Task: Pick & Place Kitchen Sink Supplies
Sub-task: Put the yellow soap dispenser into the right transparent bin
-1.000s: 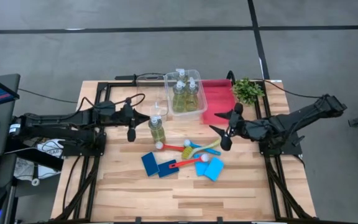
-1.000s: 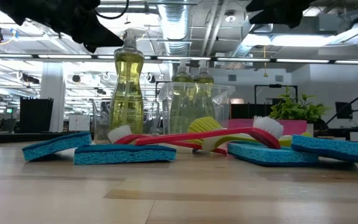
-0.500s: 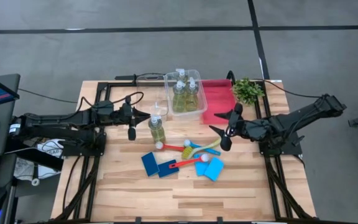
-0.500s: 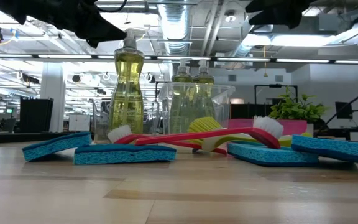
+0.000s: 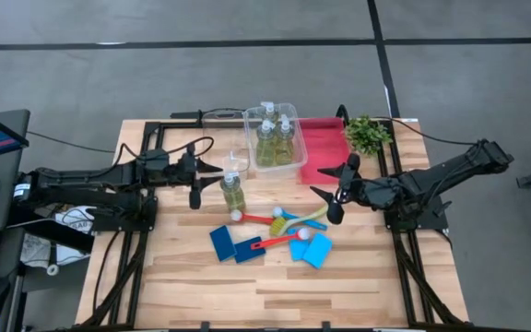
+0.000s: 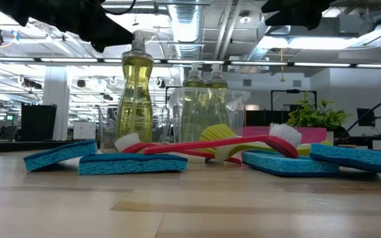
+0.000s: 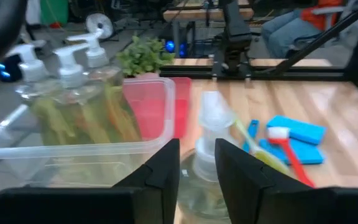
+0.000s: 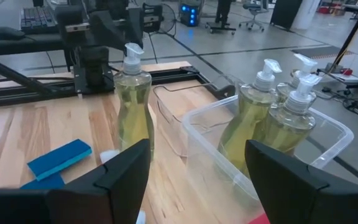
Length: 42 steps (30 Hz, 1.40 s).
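One clear bottle (image 5: 232,192) of yellow-green liquid stands upright on its base on the wooden table, left of the clear bin. My left gripper (image 7: 197,155) hovers open just left of the bottle's pump top (image 6: 137,39), which shows through its finger gap. Three more bottles (image 5: 273,138) stand inside the bin. Red, yellow and teal brushes (image 5: 282,221) lie crossed on the table, with blue sponges (image 5: 221,242) beside them. My right gripper (image 5: 333,189) hangs wide open above the table near the red tray, holding nothing.
The clear bin (image 5: 295,159) stands at the far middle, with a smaller clear container (image 5: 238,159) to its left. A red tray (image 5: 325,152) and a leafy plant (image 5: 367,134) are to its right. More blue sponges (image 5: 313,249) lie near the brush heads. Bare wood lies toward the near edge.
In the low view the dark outline of my left gripper has shifted beside the bottle's pump top, and one tip now points toward the pump. The bottle has stayed upright in place.
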Motion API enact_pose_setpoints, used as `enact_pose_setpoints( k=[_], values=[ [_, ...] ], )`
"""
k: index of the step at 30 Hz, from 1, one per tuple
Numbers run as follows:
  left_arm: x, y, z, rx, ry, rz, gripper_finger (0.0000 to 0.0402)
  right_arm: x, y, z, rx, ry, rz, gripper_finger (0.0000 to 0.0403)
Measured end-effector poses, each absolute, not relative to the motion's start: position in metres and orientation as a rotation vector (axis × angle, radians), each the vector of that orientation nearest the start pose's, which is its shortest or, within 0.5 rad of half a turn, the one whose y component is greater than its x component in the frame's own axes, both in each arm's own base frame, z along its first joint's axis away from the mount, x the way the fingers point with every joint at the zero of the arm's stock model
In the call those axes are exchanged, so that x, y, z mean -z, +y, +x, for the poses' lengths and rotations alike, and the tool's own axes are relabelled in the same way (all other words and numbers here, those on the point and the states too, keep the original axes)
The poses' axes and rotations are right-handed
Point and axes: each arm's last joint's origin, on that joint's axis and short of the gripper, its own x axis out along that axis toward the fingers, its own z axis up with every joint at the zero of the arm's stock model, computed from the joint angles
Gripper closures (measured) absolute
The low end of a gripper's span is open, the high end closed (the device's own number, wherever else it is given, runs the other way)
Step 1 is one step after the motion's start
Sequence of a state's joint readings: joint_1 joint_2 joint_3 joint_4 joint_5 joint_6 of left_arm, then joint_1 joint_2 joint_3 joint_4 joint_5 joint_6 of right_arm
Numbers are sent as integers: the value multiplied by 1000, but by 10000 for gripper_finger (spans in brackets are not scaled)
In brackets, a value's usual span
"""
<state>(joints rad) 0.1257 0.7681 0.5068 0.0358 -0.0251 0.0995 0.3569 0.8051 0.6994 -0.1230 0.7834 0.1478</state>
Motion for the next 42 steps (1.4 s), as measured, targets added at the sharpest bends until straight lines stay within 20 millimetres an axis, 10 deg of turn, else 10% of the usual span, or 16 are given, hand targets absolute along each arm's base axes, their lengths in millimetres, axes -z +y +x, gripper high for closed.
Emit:
enact_pose_setpoints(
  k=[19,42],
  values=[
    [-249,26,205,-94,208,110,233,-307,41,170,438,164,22,148],
    [-252,26,210,-98,152,112,282,-307,41,169,438,166,18,148]
  ],
)
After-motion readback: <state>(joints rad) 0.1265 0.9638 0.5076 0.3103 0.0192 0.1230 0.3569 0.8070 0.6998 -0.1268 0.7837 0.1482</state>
